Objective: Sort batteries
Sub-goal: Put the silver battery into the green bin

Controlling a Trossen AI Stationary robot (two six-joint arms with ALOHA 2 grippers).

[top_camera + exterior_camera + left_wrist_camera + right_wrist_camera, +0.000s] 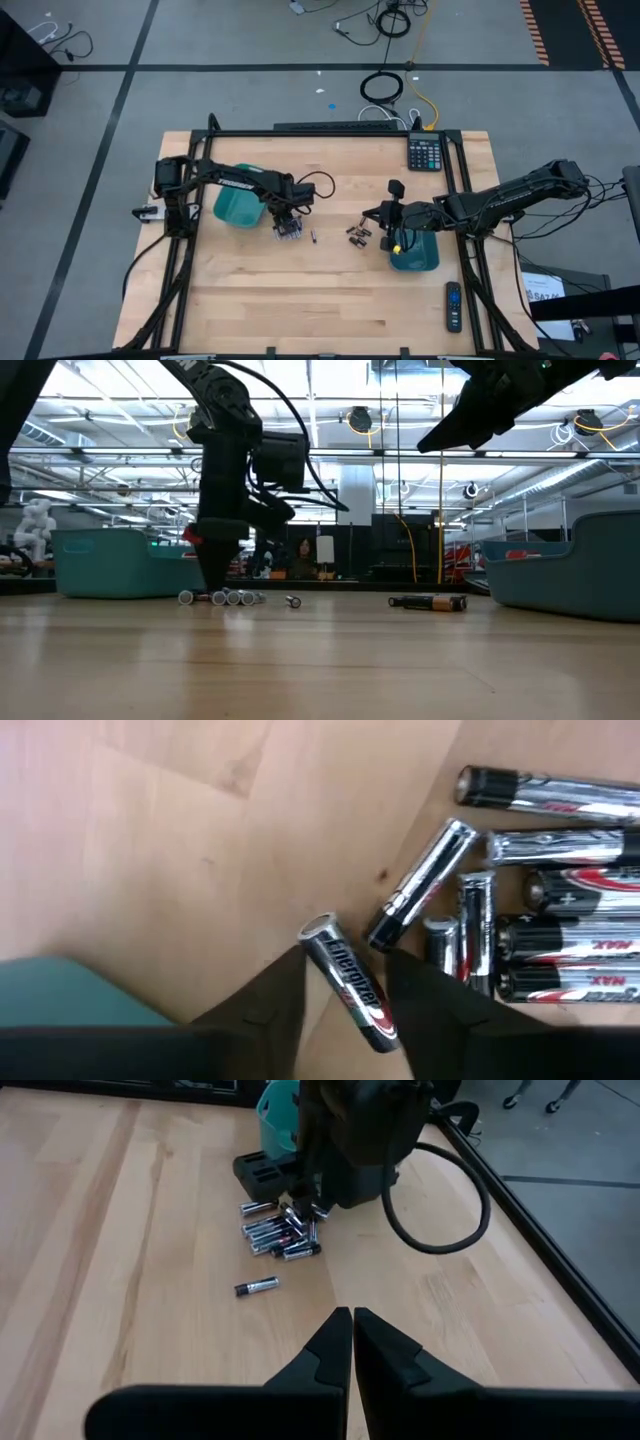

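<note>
**Left jaws straddle one silver cell at the edge of the pile**

Nearest to us, in the left wrist view, our left gripper (345,985) is low over the counter (150,850) with its jaws apart and a single silver Energizer battery (350,982) lying between them. We cannot tell whether the fingers are touching it yet. Its long axis runs roughly along the gap, slightly slanted, so closing would press on its round sides. Just beyond lies the cluster of silver batteries (520,920), some touching one another; the closest of them points towards one finger and could get nudged.

From above, our left gripper (289,222) sits beside the left teal tray (237,207), and a lone battery (313,237) lies a little way towards the middle. Farther across, the dark coppery batteries (357,234) lie near our right gripper (392,228), which hangs above the counter with its jaws together, next to the right teal tray (415,255).

We judge the left arm is clearly the nearer one for the silver cells, the right for the dark ones. At the far edge is a calculator (425,153) and at the near edge a remote control (453,306).
</note>
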